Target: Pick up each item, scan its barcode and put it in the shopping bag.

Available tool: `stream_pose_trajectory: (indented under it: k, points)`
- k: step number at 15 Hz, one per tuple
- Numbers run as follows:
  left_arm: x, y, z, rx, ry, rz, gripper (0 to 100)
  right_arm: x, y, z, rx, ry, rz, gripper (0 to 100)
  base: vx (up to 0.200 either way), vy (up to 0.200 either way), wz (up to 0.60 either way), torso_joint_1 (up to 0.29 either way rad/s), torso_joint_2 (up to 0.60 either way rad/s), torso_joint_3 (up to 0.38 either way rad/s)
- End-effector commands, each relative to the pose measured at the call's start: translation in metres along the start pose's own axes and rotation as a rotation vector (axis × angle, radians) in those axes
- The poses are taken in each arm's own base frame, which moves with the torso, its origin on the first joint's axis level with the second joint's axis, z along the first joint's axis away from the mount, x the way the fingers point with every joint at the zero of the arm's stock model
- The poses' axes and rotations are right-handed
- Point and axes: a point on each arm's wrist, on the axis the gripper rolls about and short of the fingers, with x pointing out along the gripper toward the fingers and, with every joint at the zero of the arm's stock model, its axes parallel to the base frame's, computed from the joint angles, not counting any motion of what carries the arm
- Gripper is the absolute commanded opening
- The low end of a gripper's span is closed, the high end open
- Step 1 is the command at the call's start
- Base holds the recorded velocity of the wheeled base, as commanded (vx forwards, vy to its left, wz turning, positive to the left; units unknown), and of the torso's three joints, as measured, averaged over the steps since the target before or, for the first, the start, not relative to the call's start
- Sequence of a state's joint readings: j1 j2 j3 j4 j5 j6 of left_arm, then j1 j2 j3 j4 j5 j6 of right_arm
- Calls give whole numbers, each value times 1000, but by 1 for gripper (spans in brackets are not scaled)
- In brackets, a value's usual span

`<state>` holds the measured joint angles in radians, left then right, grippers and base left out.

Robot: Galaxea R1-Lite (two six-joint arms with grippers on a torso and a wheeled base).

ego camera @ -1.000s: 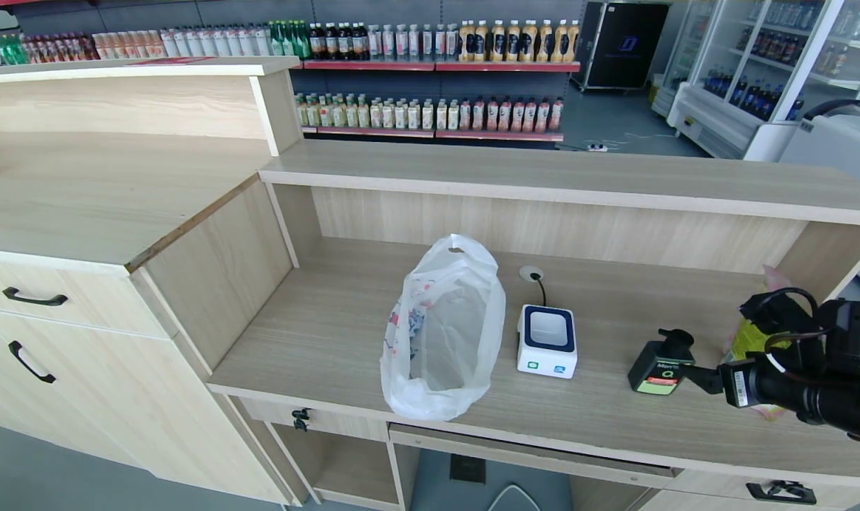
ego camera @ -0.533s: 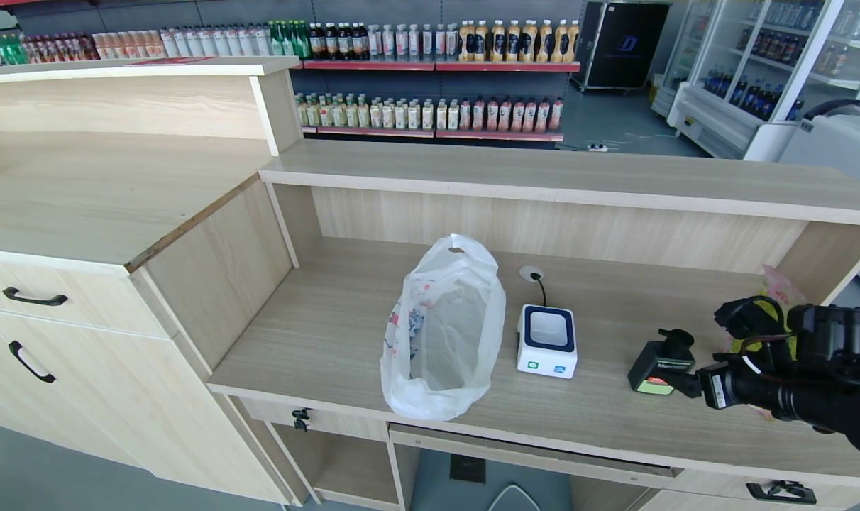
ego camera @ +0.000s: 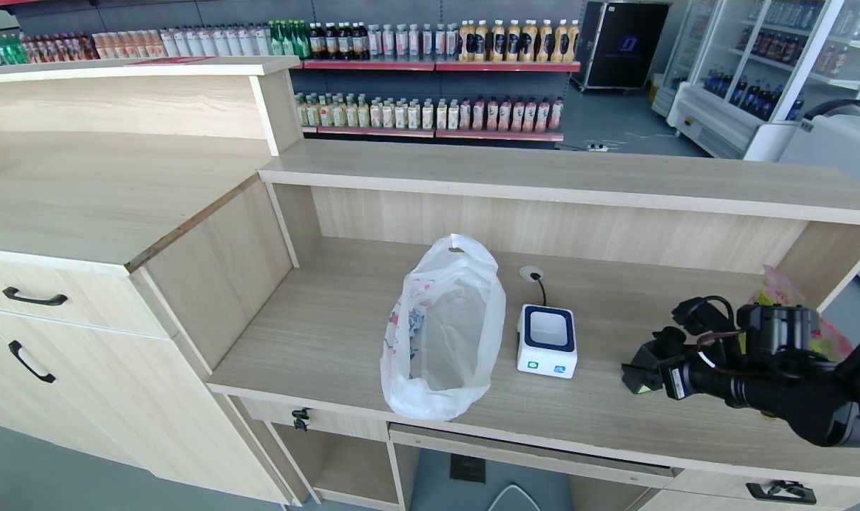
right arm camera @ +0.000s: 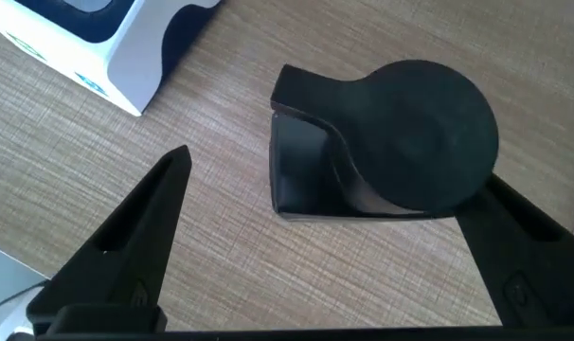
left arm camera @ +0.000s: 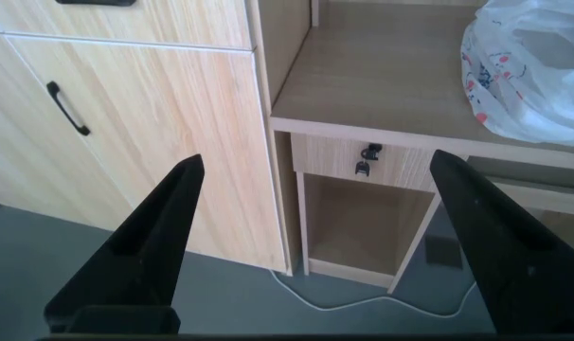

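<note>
Right gripper is held wide around the black-capped item: the pick-up step is not yet done. Closing is needed next, then a carry left to the scanner.

A pale wooden counter with a raised ledge stands ahead. Drawers with black handles sit at 9 o'clock, drink shelves at 12, glass-door fridges at 2. The floor is grey.

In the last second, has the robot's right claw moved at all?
Yes. The right gripper has slid to the robot's left, closer to the white scanner box on the counter, and now straddles the black item, fingers open.
</note>
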<state>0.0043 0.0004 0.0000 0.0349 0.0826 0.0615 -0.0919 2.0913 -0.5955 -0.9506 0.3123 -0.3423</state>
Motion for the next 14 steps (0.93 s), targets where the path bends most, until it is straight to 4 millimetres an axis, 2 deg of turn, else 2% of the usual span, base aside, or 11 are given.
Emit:
stream_pose_trajectory:
  k: [1,14]
  points:
    - [0,0,0,0,0,1,100,15,0,-2,-3,2,19,100,0,0,0,0,0,0]
    - [0,0,0,0,0,1,100,34,12,-6,-29,-27,97,100,0,0,0,0,0,0]
